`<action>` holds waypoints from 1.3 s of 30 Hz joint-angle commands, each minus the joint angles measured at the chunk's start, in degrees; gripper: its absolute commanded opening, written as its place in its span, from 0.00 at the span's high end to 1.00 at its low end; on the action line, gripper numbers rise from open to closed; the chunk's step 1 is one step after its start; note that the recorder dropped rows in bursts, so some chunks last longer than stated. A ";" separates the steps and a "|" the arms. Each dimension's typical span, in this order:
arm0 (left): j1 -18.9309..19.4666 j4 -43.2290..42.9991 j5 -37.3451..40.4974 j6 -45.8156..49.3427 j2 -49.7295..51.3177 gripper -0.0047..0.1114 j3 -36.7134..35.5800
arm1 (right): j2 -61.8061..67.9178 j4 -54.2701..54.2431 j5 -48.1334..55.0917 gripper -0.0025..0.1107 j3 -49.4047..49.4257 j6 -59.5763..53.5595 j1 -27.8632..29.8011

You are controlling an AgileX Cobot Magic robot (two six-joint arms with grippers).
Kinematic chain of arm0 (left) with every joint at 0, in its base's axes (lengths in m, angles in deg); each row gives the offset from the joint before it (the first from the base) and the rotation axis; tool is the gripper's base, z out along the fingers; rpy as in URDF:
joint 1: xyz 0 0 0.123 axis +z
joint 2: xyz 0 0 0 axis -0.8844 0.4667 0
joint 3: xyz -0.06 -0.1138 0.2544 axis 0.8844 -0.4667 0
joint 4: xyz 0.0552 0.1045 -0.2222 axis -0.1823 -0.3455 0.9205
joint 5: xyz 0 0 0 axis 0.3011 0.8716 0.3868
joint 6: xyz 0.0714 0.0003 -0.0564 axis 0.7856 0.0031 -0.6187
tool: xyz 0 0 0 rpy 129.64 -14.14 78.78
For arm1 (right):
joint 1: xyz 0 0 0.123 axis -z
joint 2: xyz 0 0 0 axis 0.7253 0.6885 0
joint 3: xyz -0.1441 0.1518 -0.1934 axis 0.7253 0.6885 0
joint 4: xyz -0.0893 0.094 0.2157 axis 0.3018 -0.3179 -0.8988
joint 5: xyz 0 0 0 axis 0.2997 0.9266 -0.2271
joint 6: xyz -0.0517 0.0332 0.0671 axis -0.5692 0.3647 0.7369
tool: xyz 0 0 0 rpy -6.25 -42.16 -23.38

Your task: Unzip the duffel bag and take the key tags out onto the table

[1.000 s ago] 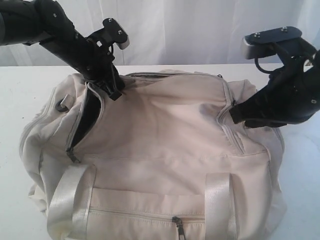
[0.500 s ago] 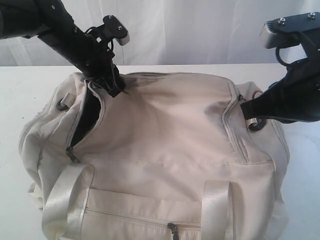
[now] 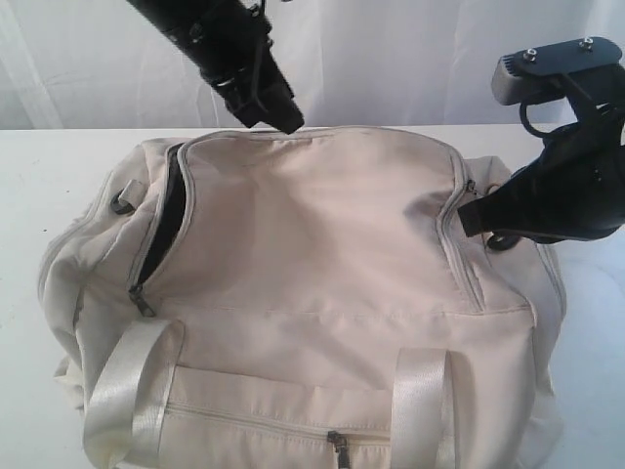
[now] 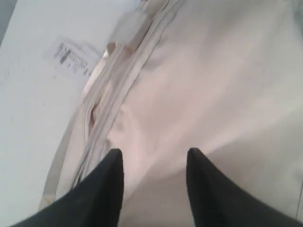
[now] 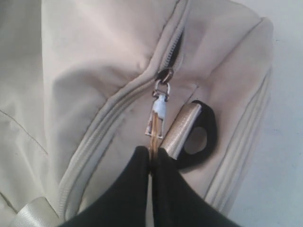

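Note:
The cream duffel bag lies across the white table. Its main zipper gapes at the left end, showing dark lining. My left gripper hangs above the bag's back edge, open, with nothing between its fingers; only bag fabric lies under it. At the bag's right end, my right gripper is shut on the metal zipper pull, next to a black D-ring. The key tags are hidden.
Two shiny webbing handles hang over the bag's front, above the zipped front pocket's pull. A second zipper slider sits at the bottom of the left opening. A printed label lies on the table behind the bag.
My left gripper has let go at the top of the left opening, opened, and risen up and to the right. The right gripper still holds the zipper pull, in about the same place as a second ago.

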 commanded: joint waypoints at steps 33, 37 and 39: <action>-7.77 14.09 0.90 19.70 20.85 0.62 18.33 | 0.07 -0.49 2.19 0.98 0.34 -0.34 0.58; -7.39 12.28 -0.16 14.27 20.85 0.96 18.33 | 0.07 -1.62 2.68 0.98 0.57 -0.34 0.58; -7.07 11.55 -1.98 11.33 20.85 0.96 18.33 | -0.04 -6.18 3.41 0.98 1.84 -3.82 0.58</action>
